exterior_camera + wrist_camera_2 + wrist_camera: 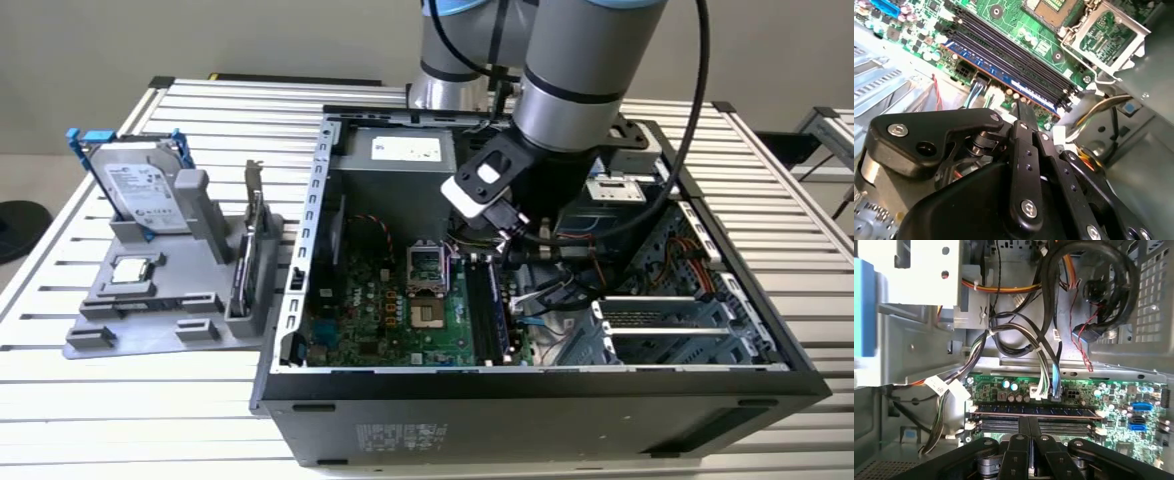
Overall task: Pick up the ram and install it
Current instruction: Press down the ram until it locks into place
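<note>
The ram [1036, 411] lies seated lengthwise in the motherboard slot nearest the case wall, a dark blue-green strip with a row of chips, seen edge-on in the first wrist view and running slantwise past the empty black slots [1004, 47] in the second wrist view [1004, 75]. The gripper [1030, 437] hangs right over it, its two black fingers [1026, 117] drawn close together with just a thin gap between them, their tips at or just above the stick's top edge; whether they actually touch it I cannot tell, since the fingers hide that spot. In the exterior view the arm [574, 90] reaches down into the open computer case [534, 400], and its wrist covers the gripper but leaves most of the slot row in view there. Beside the slots sits the open processor socket [1104, 32] with its metal frame lifted. Bundles of black, white and orange cables [1019, 335] hang close above the board by the drive cage. Well apart, on the exterior view's left, a grey holder [167, 320] on the slatted table [80, 420] carries a silver hard drive [134, 185] in a blue bracket and a small square processor chip [131, 270]
</note>
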Available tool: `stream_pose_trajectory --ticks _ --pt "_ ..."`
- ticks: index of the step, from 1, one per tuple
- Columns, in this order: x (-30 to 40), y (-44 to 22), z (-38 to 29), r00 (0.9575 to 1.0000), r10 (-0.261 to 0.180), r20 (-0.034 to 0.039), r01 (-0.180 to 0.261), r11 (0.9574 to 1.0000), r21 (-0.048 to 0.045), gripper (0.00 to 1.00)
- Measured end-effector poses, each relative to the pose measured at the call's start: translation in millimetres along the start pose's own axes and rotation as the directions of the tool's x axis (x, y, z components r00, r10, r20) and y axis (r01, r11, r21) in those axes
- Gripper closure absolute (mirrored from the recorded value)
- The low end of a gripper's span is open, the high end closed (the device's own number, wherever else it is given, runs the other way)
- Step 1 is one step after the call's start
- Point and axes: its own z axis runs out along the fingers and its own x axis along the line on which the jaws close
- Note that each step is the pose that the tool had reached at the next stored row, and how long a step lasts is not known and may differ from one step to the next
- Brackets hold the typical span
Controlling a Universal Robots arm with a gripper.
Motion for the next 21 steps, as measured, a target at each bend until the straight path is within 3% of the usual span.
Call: stream_pose_trajectory --ticks 9,21 --pt "-0.1 0.1 -8.4 1.0 0.0 -0.0001 0.0 1.0 0.0009 1.0" --pt "-0.1 0.1 -11.5 1.0 0.0 -0.0001 0.0 1.0 0.0011 1.0"
